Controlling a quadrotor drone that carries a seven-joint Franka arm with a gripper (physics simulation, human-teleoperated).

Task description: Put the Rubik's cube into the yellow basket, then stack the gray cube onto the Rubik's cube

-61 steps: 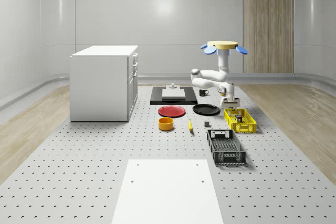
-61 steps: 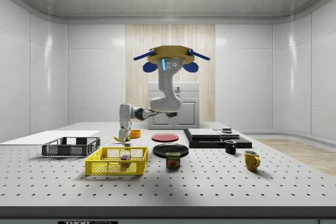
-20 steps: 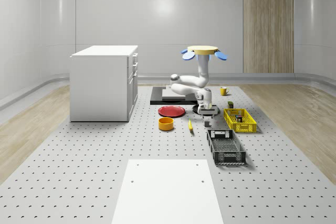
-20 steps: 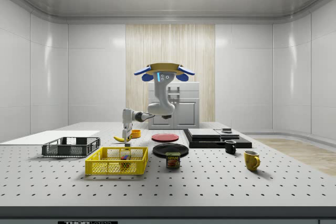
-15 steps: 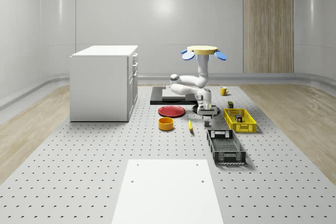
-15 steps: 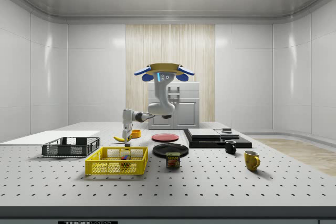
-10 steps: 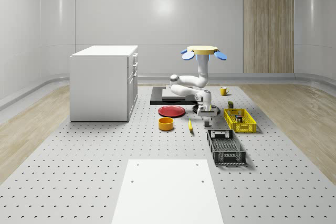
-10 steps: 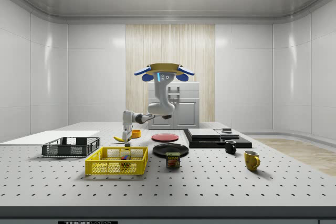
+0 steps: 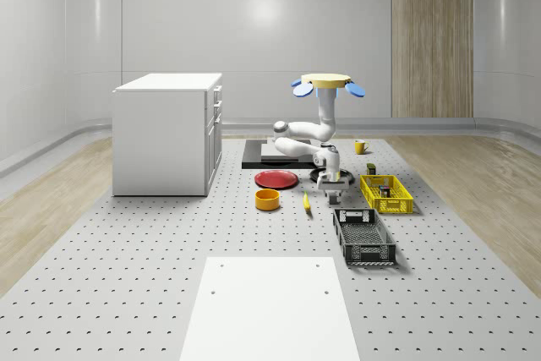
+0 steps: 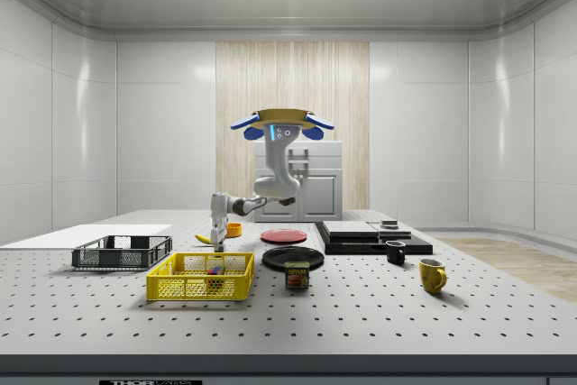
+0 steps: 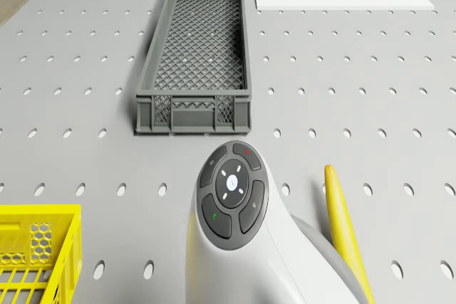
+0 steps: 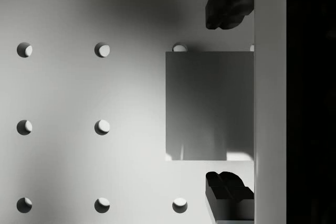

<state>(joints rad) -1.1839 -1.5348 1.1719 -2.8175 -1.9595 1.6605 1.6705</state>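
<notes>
The gray cube (image 12: 210, 106) lies on the perforated table, between the two dark fingers (image 12: 228, 6) of my gripper (image 12: 229, 98), which is open with a gap on each side of the cube. In the whole-scene view the gripper (image 9: 330, 191) points down, low over the table just left of the yellow basket (image 9: 396, 208). The Rubik's cube (image 10: 214, 270) sits inside the basket (image 10: 200, 290). The drone (image 9: 327, 82) hovers above the table behind the gripper, with its arm bent down and forward.
A banana (image 9: 306, 202), an orange bowl (image 9: 267, 199) and a red plate (image 9: 276, 179) lie left of the gripper. A dark crate (image 9: 363, 237) sits in front of it. A white cabinet (image 9: 169, 133) stands at the left. A can (image 10: 297, 275) and mugs (image 10: 432, 275) are on the side view's right.
Since three seconds ago the drone has left the spot above the yellow basket, shifted to the whole-scene view's left and dropped lower. Over the last second the gripper has sunk toward the gray cube.
</notes>
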